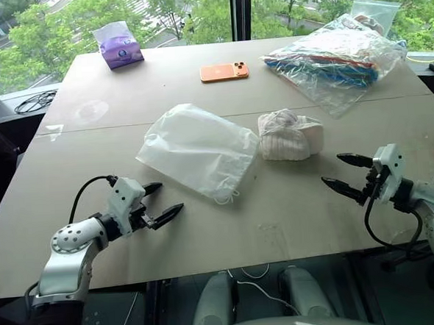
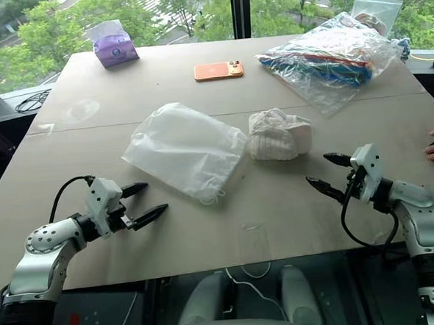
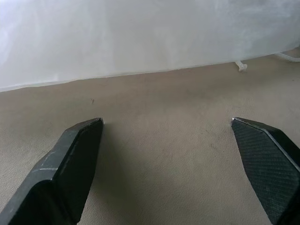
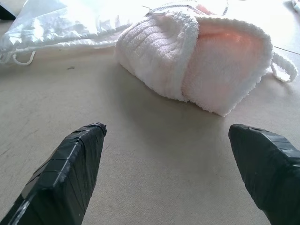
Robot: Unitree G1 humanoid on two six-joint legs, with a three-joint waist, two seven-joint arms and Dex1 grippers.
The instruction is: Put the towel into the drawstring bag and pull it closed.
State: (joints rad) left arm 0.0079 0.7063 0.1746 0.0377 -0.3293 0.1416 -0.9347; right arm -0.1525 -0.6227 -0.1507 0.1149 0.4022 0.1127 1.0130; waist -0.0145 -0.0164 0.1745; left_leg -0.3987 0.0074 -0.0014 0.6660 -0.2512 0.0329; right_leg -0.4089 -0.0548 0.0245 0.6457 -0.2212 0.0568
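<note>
Start of task: nothing is grasped yet.
Both my jaws stand wide; next my right gripper [image 1: 345, 172] must reach the towel [image 1: 290, 134] beside the drawstring bag [image 1: 195, 149].

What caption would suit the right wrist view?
Open right pincer facing the bunched white towel on the table, drawstring bag beside it.

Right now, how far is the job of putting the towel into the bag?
Nothing is done yet. The bunched off-white ribbed towel lies on the table beside the thin translucent white drawstring bag, outside it. Left gripper and right gripper are open and empty. Left: grasping, bagging, pulling the cords.
</note>
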